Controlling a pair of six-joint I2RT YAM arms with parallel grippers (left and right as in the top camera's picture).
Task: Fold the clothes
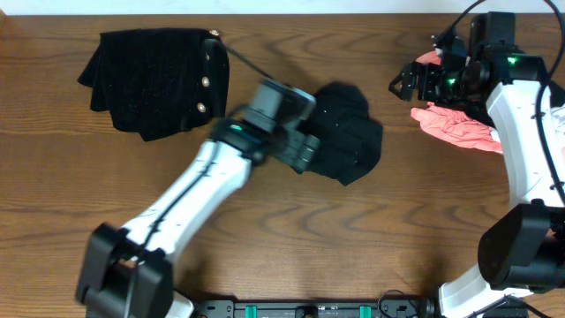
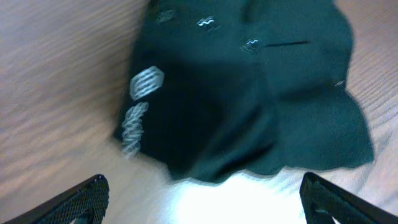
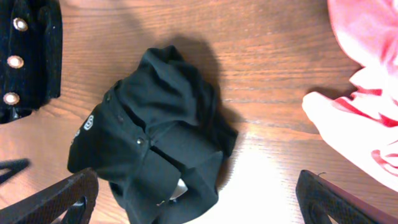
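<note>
The wooden table carried more than three garments. The left arm reached from the near left corner toward the middle, and the right arm stood along the right edge with its wrist turned to the far side. A black buttoned garment lay flat at the far left, well apart from the work. A pink garment lay crumpled at the far right, just beside the right wrist. The black shirt, the item being handled, lay in the middle of the table as a compact, uneven bundle with overlapping layers and a raised fold. The left gripper was moving over the shirt's left edge with its fingers spread wide and nothing between them. The right gripper was likewise spread wide and empty, positioned away from the shirt, between it and the pink garment. A small white logo showed on the shirt's left side. Judged from this layout, the step in hand was a quick move of the open left gripper over the black shirt, which was gathered but not yet a neat fold. The next move would call for lowering the left gripper onto a free edge, pinching the top layer only, and drawing it flat without dragging the bundle across the table.
</note>
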